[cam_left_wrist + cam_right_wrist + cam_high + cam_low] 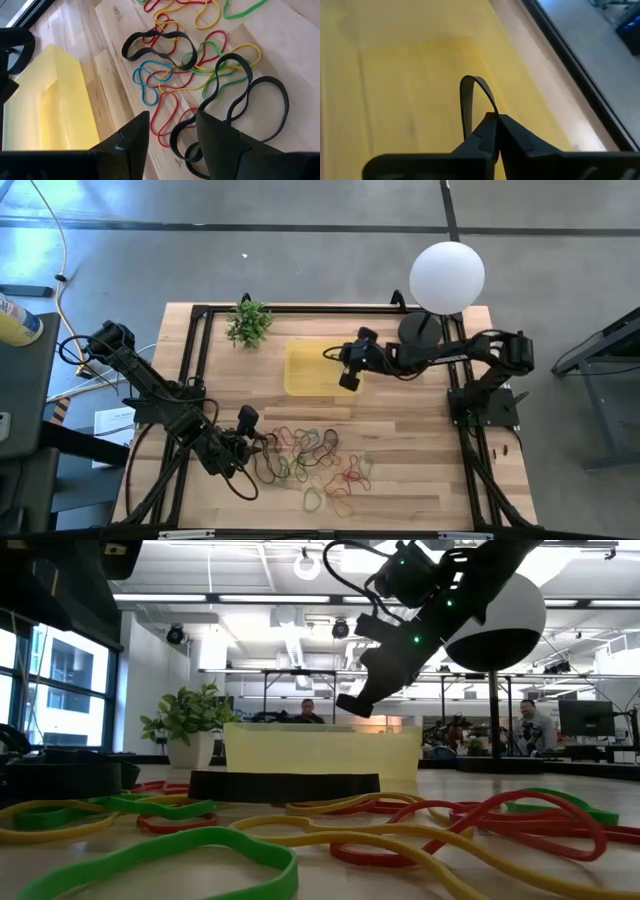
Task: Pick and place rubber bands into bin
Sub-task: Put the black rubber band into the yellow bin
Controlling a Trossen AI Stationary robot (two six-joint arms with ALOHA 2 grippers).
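Many rubber bands [310, 460] in black, red, green, yellow and orange lie in a loose tangle on the wooden table's near half; they fill the low view's foreground [300, 840]. The yellow bin [305, 370] sits on the table's far half [320, 752]. My right gripper [348, 377] hangs above the bin's right part [358, 702], shut on one black band [469, 92]. My left gripper [255, 443] is open at the tangle's left end, its fingers [172, 122] by red and black loops [180, 142]; I cannot tell how high they are or whether they touch. My right gripper [496, 116] pinches a black rubber band between its two fingertips, coming from above over the bin [410, 75]. A narrow loop of the band [470, 85] arches out past the fingertips. The band is lifted clear of the bin's floor.
A small green plant [249, 323] stands at the far left corner, left of the bin. A lamp with a white globe [447, 277] stands at the far right. A black frame rail [300, 307] borders the table.
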